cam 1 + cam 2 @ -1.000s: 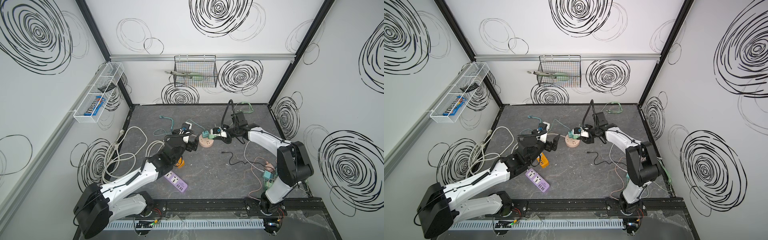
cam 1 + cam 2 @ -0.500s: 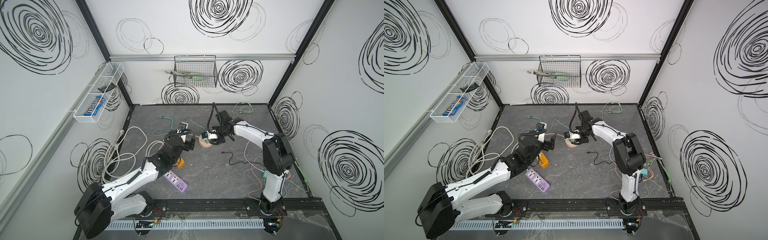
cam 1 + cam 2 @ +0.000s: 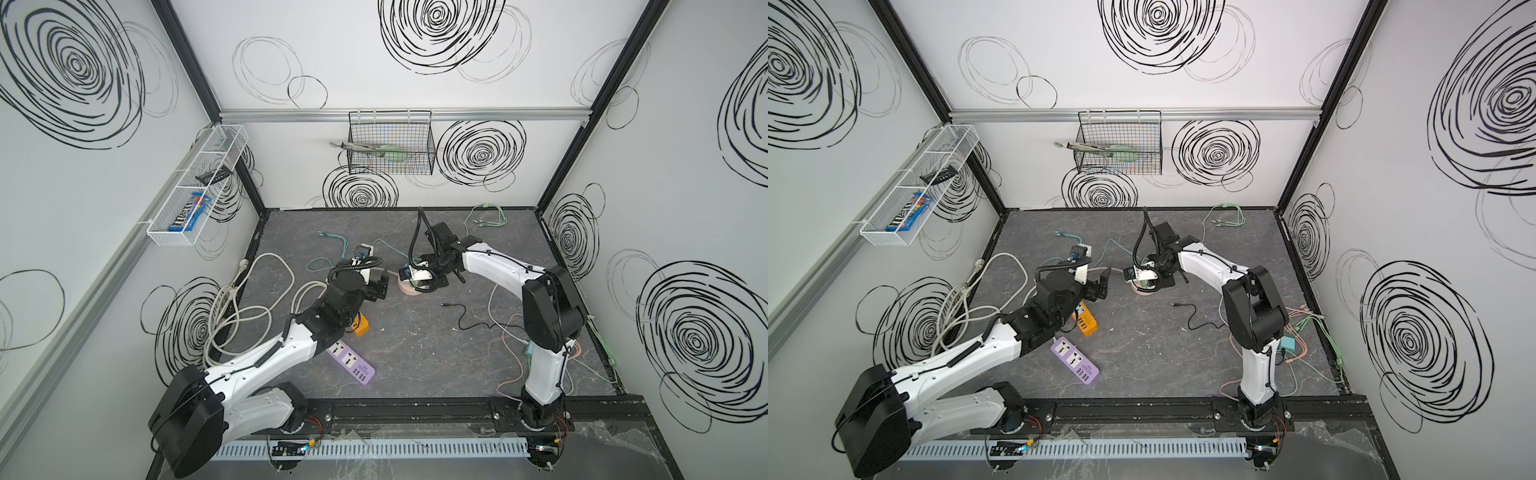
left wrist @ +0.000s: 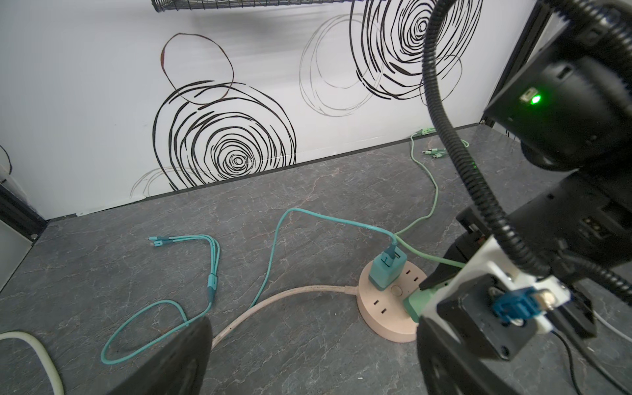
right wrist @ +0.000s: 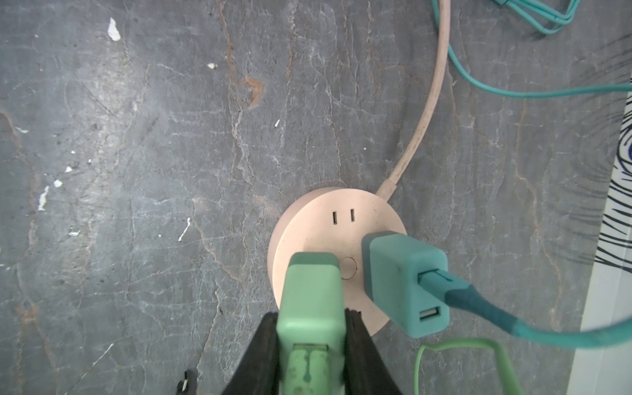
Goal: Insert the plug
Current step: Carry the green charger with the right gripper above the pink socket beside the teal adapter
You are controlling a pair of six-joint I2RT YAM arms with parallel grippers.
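A round pink socket hub (image 5: 328, 219) lies on the grey floor, seen in both top views (image 3: 406, 289) (image 3: 1143, 289). A teal charger (image 5: 403, 280) stands plugged into it. My right gripper (image 5: 311, 318) is shut on the light green plug (image 5: 309, 297), which sits low over the hub's top beside the centre button. Whether its prongs are in the slots is hidden. The left wrist view shows the green plug (image 4: 415, 302) at the hub's (image 4: 379, 307) edge. My left gripper (image 3: 380, 284) hovers open and empty just left of the hub.
A purple power strip (image 3: 353, 365) and an orange one (image 3: 360, 328) lie under the left arm. Thick white cables (image 3: 249, 303) coil at the left. A black cable (image 3: 461, 311), loose wires (image 3: 511, 332) and a teal cable (image 4: 212, 273) lie around the hub.
My right gripper has carried the green plug leftward and down onto the hub. The left arm has barely moved and stays open.
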